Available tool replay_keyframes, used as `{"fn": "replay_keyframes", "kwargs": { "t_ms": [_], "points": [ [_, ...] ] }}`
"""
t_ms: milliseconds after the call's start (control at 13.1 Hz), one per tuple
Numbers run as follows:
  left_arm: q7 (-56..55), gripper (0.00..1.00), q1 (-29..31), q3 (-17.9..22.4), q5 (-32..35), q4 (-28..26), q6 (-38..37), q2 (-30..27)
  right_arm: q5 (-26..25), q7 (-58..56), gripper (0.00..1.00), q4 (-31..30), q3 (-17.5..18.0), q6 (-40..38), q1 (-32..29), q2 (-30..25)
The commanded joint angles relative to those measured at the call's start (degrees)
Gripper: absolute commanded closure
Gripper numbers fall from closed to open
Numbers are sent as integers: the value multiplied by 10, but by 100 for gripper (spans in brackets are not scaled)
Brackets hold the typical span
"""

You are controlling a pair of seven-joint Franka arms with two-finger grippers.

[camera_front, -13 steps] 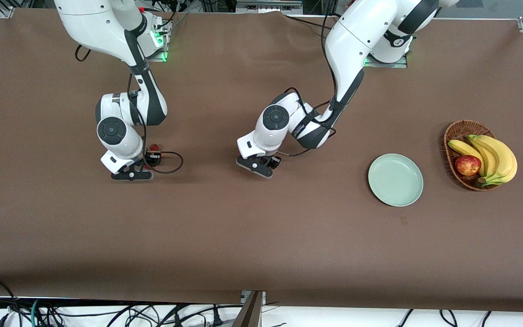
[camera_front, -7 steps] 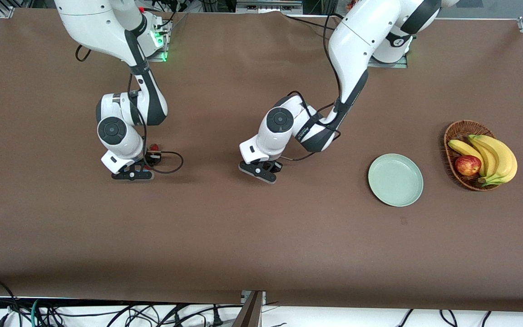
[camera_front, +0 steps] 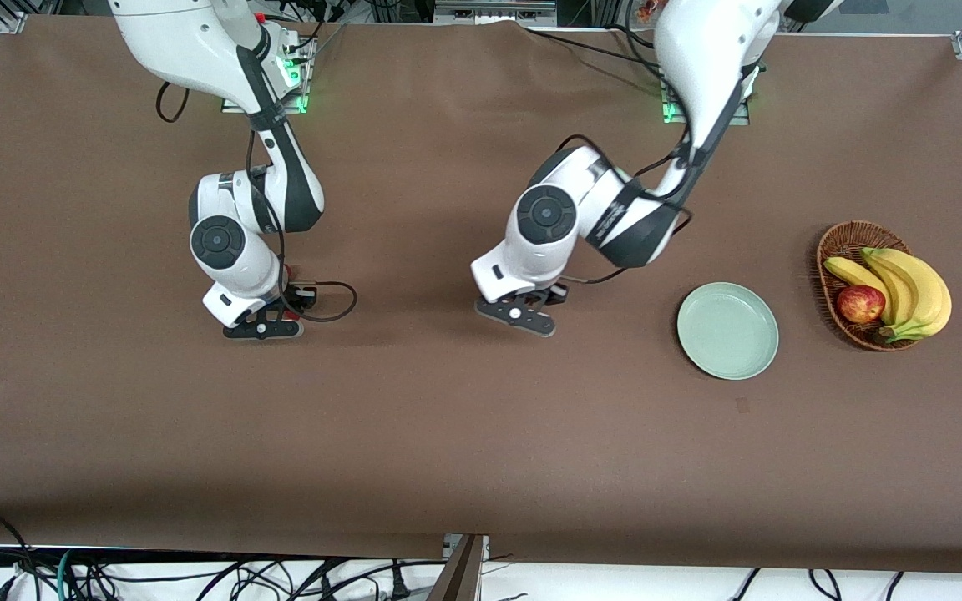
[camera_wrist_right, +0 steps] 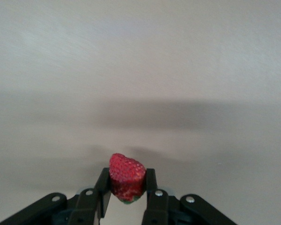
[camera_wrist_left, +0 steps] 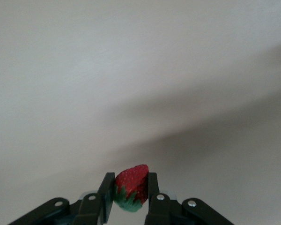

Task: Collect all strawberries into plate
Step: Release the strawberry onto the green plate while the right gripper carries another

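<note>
STEP: carry to plate [camera_front: 727, 341], empty, toward left arm's end | LEFT: left gripper [camera_wrist_left: 130, 194] over mid tabletop [camera_front: 481, 434], fingers clamped on strawberry [camera_wrist_left: 131, 188] | RIGHT: right gripper [camera_wrist_right: 126, 192] over right arm's end, grasping second strawberry [camera_wrist_right: 126, 176] | NEXT: left travels to plate, releases low | SURFACE: brown cloth; fruit basket [camera_front: 844, 242] by plate

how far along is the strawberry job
Nothing delivered yet: the plate holds no berries. In hand: the left pincer grips one strawberry, and the right pincer grips another, both above the table. Left: carry both to the plate. A third berry, partly hidden behind the right pincer, is still to be fetched.
</note>
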Motion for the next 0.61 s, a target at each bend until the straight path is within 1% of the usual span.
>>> {"fn": "replay_keyframes", "kwargs": {
  "t_ms": [0,76,153,306,459,535],
  "points": [
    [28,100,49,-4,16,-12,-78,-37,57,19,84,91,6,-88,7,7],
    [38,100,75,-3,19,-13,-96,-42,72,46,84,127,17,-105,11,20],
    [64,100,101,-2,35,-15,-98,-44,77,81,84,155,32,-115,17,32],
    [138,100,164,-2,43,-23,-98,-43,77,179,84,190,75,-106,26,52],
    [238,100,235,-2,44,-45,-88,-36,77,290,84,272,114,-102,40,104],
    [277,100,262,-3,44,-66,-63,-32,76,347,84,306,125,-92,56,129]
  ]
}}
